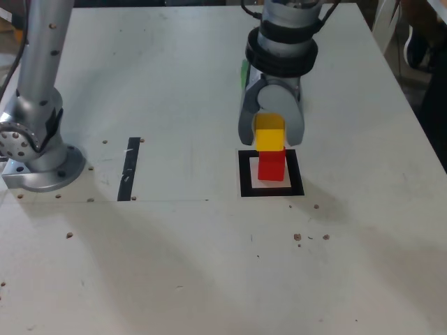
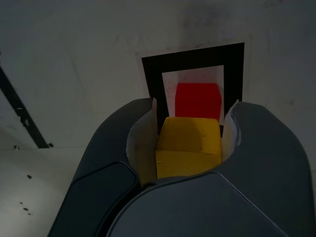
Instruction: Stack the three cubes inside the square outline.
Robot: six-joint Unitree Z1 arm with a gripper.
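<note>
The white, matt worktop (image 1: 174, 265) looked smooth but speckled with dark crumbs. The square outline of black tape (image 1: 272, 174) showed a faint sheen. The yellow cube (image 1: 269, 133) and red cube (image 1: 272, 166) appeared smooth, matt plastic. The grey gripper (image 1: 271, 118) looked satin plastic; the silver perforated post (image 1: 38, 91) seemed brushed metal.

black tape strip (image 1: 128, 169) on white table (image 1: 174, 265)

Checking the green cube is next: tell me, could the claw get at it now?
Probably not yet. The claw is shut on the yellow cube above the red cube; the green cube is only a sliver behind the arm.
</note>
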